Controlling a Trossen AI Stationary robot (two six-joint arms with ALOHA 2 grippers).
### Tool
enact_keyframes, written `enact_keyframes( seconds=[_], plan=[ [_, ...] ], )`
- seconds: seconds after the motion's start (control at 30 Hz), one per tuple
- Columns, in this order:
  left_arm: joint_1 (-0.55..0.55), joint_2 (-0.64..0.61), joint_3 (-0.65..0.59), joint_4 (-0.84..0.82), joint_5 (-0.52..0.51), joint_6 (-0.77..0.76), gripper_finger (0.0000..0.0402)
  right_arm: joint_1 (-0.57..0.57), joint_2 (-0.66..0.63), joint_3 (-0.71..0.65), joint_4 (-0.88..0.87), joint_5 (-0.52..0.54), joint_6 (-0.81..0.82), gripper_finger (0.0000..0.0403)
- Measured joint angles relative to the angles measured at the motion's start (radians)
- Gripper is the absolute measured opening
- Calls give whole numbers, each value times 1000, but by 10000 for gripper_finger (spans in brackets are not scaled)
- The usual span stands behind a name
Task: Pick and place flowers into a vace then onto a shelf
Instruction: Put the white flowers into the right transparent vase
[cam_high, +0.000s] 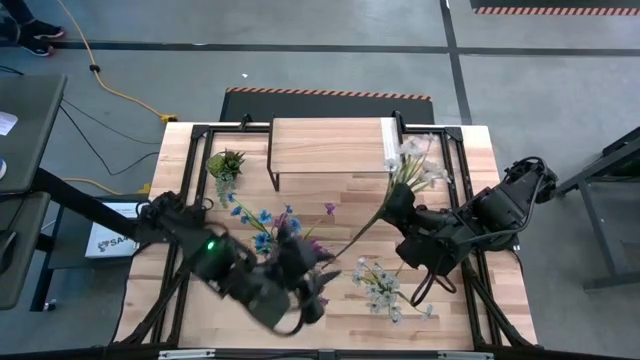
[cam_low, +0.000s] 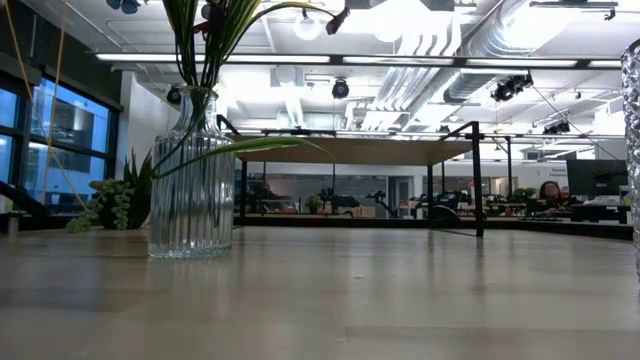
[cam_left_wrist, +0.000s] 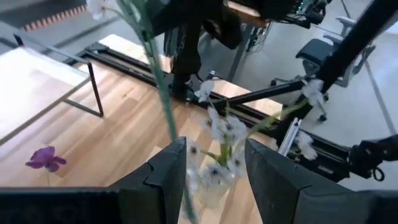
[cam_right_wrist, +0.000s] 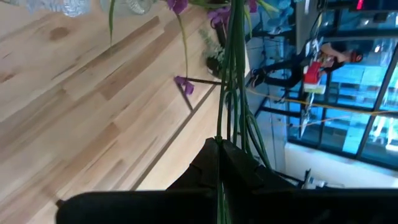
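Presently the artificial flowers on long thin green stems (cam_right_wrist: 231, 81) are pinched in the right gripper (cam_right_wrist: 219, 155), jaws clamped on them, angled toward the ribbed clear glass vase (cam_low: 191, 180), apparently for insertion. The left gripper (cam_left_wrist: 211, 171) hovers half-parted, holding nothing, to the left of a second glass vase of white blossoms (cam_high: 380, 285), while the light wood shelf on black legs (cam_high: 330, 148) stands bare beyond.

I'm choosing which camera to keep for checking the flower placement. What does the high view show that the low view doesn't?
Only the high view shows the arms: the right gripper shut on a long-stemmed flower spray beside the shelf, the left gripper over the table's near side, and a second vase of white flowers. Only the low view shows the ribbed glass vase standing upright on the table with stems inside, and the shelf's underside. Both show the shelf with nothing on it and the small green potted plant.
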Motion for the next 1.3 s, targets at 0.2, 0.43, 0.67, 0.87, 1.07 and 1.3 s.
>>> enact_keyframes(
  seconds=[0.2, 0.43, 0.67, 0.87, 1.07, 1.3],
  plan=[
    [70, -39, 1, -5, 112, 30, 198, 0, -1, 0, -29, 8, 3, 0],
    [143, -46, 1, -10, 314, 32, 198, 0, -3, 0, -31, 21, 6, 0],
    [217, -46, 1, -81, 376, 22, 198, 0, -3, 0, -31, 8, 10, 0],
    [274, -46, 1, -107, 469, 22, 198, 0, -3, 0, -30, -7, 21, 0],
    [321, -46, 1, -137, 537, 22, 198, -1, -3, 0, -30, -15, 22, 0],
    [372, -45, 1, -178, 599, 22, 198, -1, -3, 0, -29, -39, 25, 0]
  ],
)
